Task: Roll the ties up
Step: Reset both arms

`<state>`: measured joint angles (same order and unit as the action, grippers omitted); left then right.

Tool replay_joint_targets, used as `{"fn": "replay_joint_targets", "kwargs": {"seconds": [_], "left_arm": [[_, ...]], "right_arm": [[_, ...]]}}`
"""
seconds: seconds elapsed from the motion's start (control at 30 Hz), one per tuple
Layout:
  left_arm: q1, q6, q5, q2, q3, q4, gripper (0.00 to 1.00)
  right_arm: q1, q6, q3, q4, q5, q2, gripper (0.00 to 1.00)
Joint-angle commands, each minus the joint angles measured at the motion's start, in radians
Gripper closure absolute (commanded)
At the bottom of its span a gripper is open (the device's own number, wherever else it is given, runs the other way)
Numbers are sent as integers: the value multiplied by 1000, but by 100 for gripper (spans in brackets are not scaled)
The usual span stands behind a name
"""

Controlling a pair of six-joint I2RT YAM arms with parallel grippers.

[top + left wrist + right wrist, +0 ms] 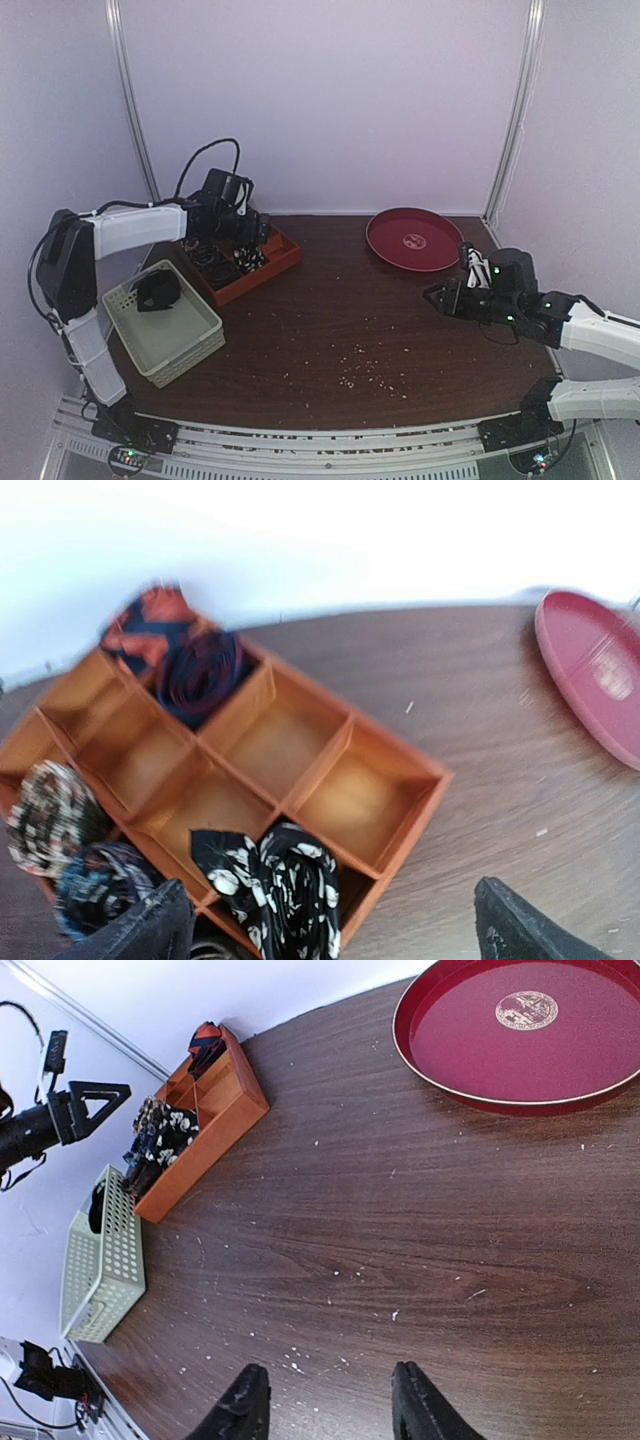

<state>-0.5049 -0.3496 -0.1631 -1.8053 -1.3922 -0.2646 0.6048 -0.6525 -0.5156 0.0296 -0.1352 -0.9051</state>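
The left claw (332, 905) is hanging over the nearest corner of the orange compartmented tray (350, 800), its fingers spread wide and gripping nothing. Just beneath it, a black tie with white flowers (285, 885) is sitting loosely coiled in a compartment. Beyond it, a reddish striped coil (200, 675) is filling a far compartment. To the right, bare table (420, 1220) is stretching ahead of the right claw (330, 1378), whose fingers are apart and empty, up to the red round tray (520, 1035).

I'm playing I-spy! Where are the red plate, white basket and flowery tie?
Red plate (437, 232): top view, bare inside.
White basket (190, 356): top view, front wall.
Flowery tie (285, 885): left wrist view, its middle.
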Motion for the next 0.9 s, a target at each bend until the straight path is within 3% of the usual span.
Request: {"fn": "replay_joint_targets", "kwargs": {"seconds": [0.0, 0.1, 0.17, 0.23, 0.27, 0.4, 0.67, 0.87], "left_arm": [[-4, -14, 28, 142, -17, -46, 2], [-3, -35, 88, 267, 58, -44, 2], [-3, -46, 131, 352, 133, -36, 2], [-4, -62, 167, 427, 186, -50, 2], [-4, -64, 190, 474, 213, -56, 2], [-6, -87, 309, 642, 366, -24, 2], [-40, -308, 460, 975, 814, 279, 2], [-66, -334, 488, 1023, 890, 318, 2]], "right_arm": [[6, 36, -81, 54, 45, 2, 52], [6, 48, -118, 86, 52, 9, 42], [4, 58, -134, 100, 59, 8, 29], [5, 68, -152, 127, 67, 1, 6], [4, 72, -159, 142, 73, 0, 1], [4, 67, -157, 170, 92, 28, 0], [4, 29, -126, 202, 168, 152, 0], [4, 6, -136, 184, 183, 180, 0]]}}
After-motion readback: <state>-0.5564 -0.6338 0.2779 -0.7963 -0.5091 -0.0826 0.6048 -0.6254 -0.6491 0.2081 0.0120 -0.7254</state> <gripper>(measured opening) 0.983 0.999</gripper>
